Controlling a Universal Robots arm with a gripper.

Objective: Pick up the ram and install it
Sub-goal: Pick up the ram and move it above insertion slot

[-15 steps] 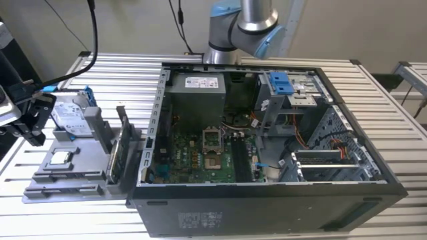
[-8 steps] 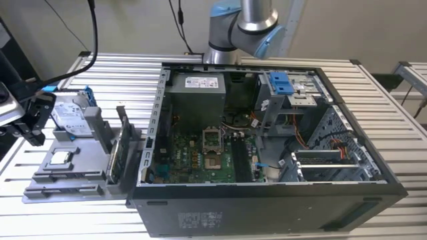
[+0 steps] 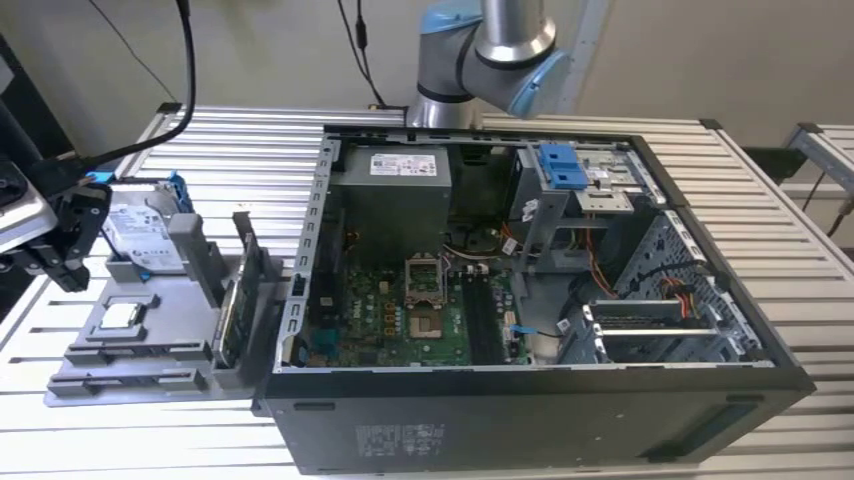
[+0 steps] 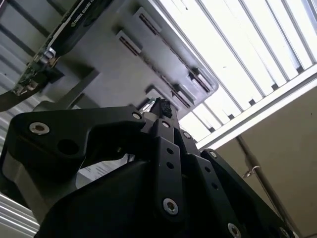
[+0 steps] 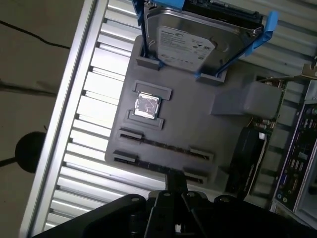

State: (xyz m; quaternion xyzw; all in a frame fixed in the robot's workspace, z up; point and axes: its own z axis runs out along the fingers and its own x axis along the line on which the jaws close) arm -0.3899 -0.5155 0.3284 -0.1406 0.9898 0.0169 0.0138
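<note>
The ram (image 5: 166, 146) apparently sits edge-on in the tray (image 5: 198, 124), near the gripper (image 5: 174, 182).

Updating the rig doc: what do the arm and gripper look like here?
Arm: silver-grey metal tube sections with light blue caps on the joints. Gripper: matte black, with angular linkage bars pinned by silver screw heads. In the exterior view a black cable loops down towards the wrist end.
</note>
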